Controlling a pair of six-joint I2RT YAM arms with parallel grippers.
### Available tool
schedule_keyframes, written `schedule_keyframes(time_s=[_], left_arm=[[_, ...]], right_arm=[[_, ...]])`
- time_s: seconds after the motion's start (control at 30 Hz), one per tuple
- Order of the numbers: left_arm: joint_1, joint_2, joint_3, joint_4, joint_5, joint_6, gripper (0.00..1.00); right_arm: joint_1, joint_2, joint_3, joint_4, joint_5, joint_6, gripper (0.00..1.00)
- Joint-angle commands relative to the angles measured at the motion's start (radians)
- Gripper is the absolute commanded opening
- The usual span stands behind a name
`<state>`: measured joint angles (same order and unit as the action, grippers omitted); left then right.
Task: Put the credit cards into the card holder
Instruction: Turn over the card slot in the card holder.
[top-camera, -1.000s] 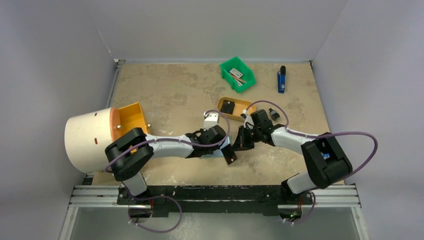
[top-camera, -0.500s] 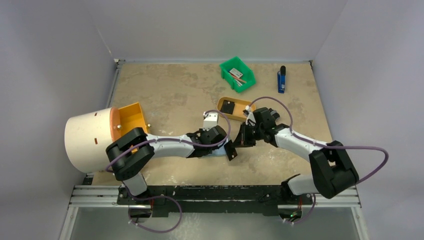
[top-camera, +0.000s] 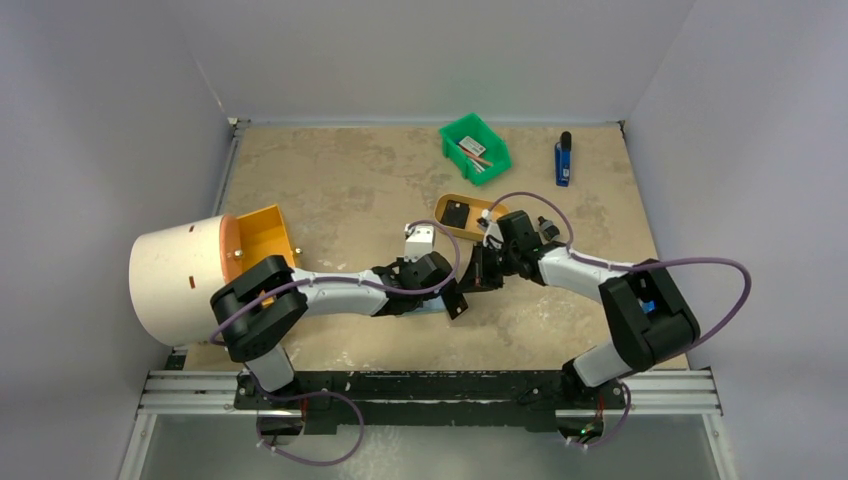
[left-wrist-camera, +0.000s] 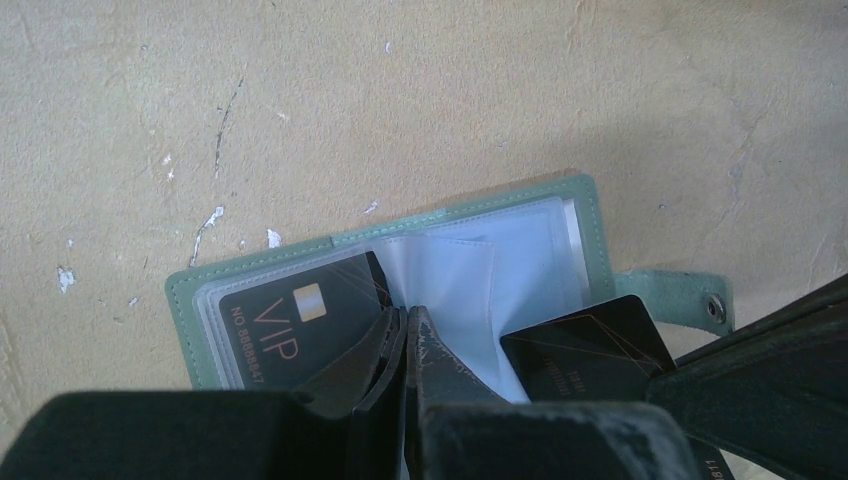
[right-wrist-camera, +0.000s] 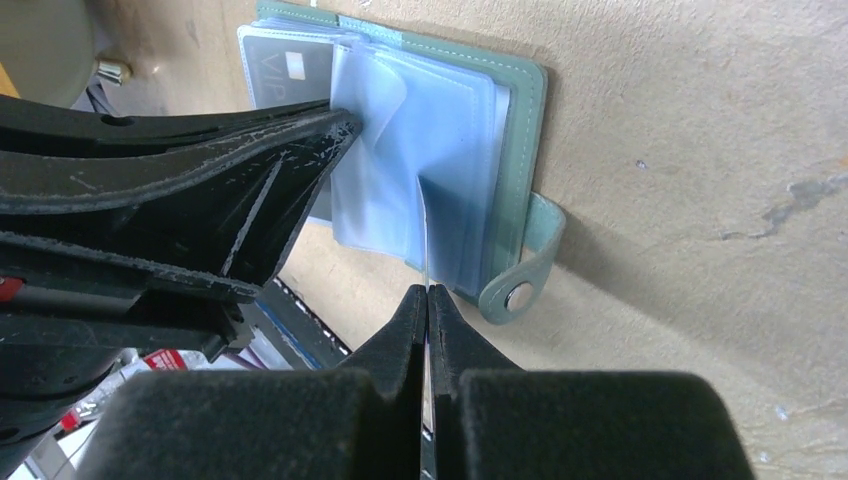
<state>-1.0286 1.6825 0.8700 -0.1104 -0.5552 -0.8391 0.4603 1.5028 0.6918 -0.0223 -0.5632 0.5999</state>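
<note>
Beige scuffed table (top-camera: 330, 190). Grey-green card holder (left-wrist-camera: 530, 260), lying open on it between both arms, clear sleeves fanned. Left gripper (left-wrist-camera: 405, 318), closed, tips at the holder's fold. Right gripper (right-wrist-camera: 427, 295), pinching second credit card (left-wrist-camera: 585, 345) at the right-hand sleeves. VIP credit card (left-wrist-camera: 290, 320), inside left sleeve.

Gold "VIP" on black card (left-wrist-camera: 290, 325) in card holder (left-wrist-camera: 450, 218), second card (left-wrist-camera: 585, 345) print illegible
</note>
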Motion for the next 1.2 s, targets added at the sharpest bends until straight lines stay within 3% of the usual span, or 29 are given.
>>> schedule_keyframes(time_s=[0.0, 0.3, 0.47, 0.57, 0.93, 1.17], left_arm=[[0.002, -0.033, -0.017, -0.021, -0.022, -0.005, 0.00], [0.003, -0.078, -0.028, -0.017, -0.026, -0.003, 0.00], [0.003, -0.153, -0.033, -0.037, -0.046, -0.009, 0.19], [0.003, -0.192, -0.033, -0.050, -0.049, -0.008, 0.23], [0.004, -0.315, -0.081, -0.114, -0.104, -0.050, 0.26], [0.003, -0.406, -0.117, -0.107, -0.119, -0.056, 0.26]], right_arm=[[0.011, 0.029, 0.039, 0.055, -0.044, -0.009, 0.00], [0.040, 0.048, 0.059, 0.079, -0.073, -0.008, 0.00], [0.043, 0.010, 0.061, 0.073, -0.075, -0.004, 0.00], [0.049, 0.004, 0.066, 0.070, -0.079, -0.007, 0.00], [0.117, 0.030, 0.130, 0.078, -0.069, 0.009, 0.00], [0.145, 0.151, 0.204, 0.083, -0.046, 0.021, 0.00]])
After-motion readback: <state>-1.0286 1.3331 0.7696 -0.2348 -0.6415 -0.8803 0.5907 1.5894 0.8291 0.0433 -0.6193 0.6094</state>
